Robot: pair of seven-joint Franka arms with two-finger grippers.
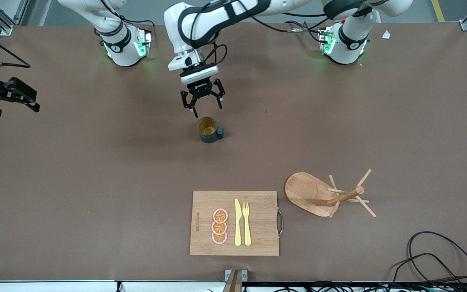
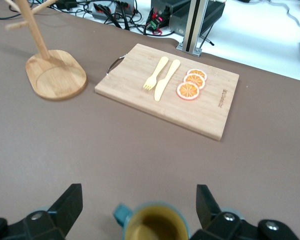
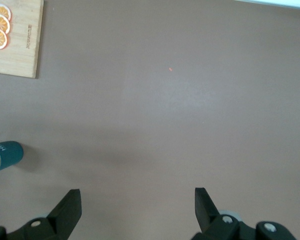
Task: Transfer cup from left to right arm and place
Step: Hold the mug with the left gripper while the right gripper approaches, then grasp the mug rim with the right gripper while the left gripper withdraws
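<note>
**Teal cup on the table under the open left tool**

Black against the brown table, the right tool hangs at the right arm's end, fingers spread wide and holding nothing; this arm moves slowly. Toward the middle, the left tool moves fast, well above the cup, fingers apart and not touching it. The cup stands upright on the table, yellowish-brown inside showing, handle turned toward the left arm's end. Nearer the front camera lies a board carrying three orange slices, a yellow knife and fork; a mark is burned along its edge, too small to read. Beside it, toward the left arm's end, stands a wooden peg rack.
</note>
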